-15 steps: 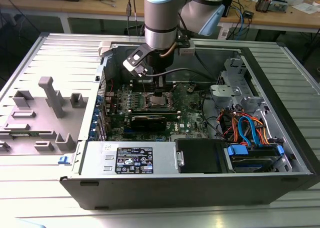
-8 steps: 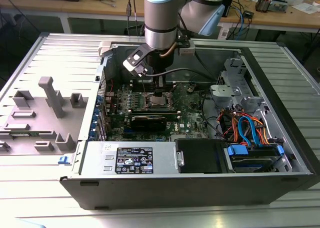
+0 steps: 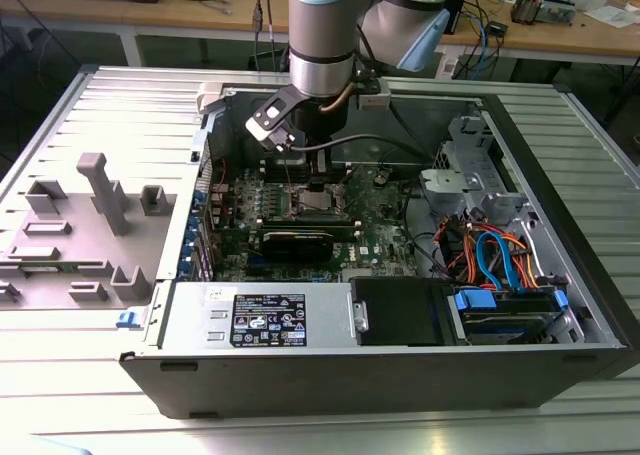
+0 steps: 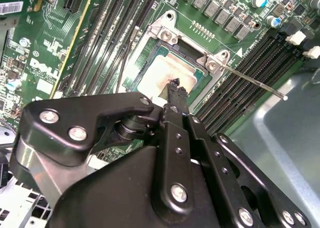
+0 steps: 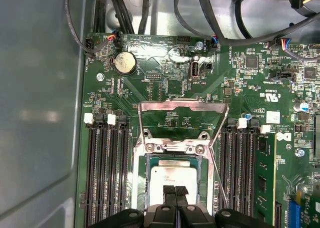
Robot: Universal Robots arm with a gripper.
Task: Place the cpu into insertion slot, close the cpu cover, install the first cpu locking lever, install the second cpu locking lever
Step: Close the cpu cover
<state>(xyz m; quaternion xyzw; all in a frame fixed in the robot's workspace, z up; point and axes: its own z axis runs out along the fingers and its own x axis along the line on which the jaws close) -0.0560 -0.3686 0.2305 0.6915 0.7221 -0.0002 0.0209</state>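
The cpu [image 5: 172,177] lies flat in the insertion slot [image 5: 146,180] on the green motherboard [image 3: 385,230], its silver top showing in both wrist views [image 4: 167,71]. The cpu cover [image 5: 182,106] is swung open, its frame standing back from the socket. Two thin locking levers are raised, one on each side of the socket [image 4: 252,81] [image 4: 127,57]. My gripper [image 5: 175,190] hangs just above the near edge of the cpu, fingers pressed together with nothing between them. In the exterior view the gripper [image 3: 320,183] reaches down into the open case over the socket.
Black memory slots [image 5: 107,173] run along both sides of the socket. Cables [image 5: 220,17] cross the case floor beyond the board. Case walls [image 3: 560,165], a drive bay with orange and blue cables [image 3: 495,260] and the power supply [image 3: 265,315] surround the board.
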